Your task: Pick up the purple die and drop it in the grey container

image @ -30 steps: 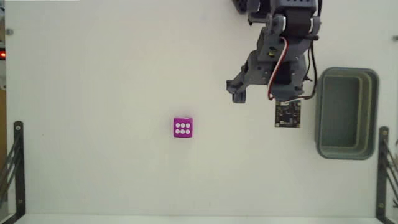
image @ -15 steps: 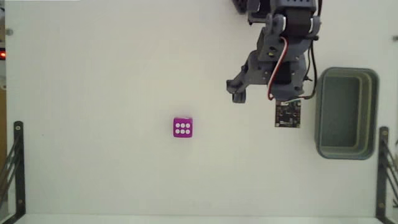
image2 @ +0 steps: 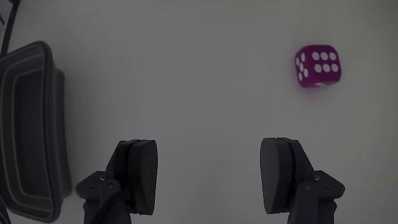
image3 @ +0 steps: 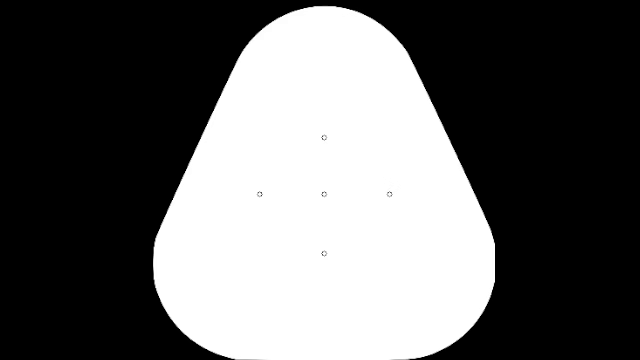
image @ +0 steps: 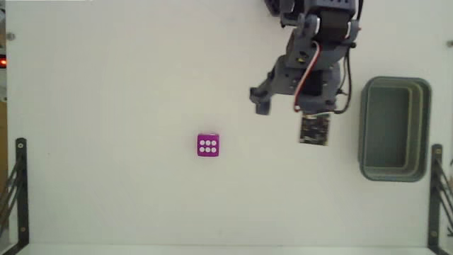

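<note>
No text, labels or brands can be read. The only marks are white pips on the purple die (image: 207,145): 6 on top in the fixed view.

table: plain white surface (image: 106,85), seen in the fixed view
brackets: two black metal ones, one at the left edge (image: 18,185), one at the right (image: 437,185)
</note>
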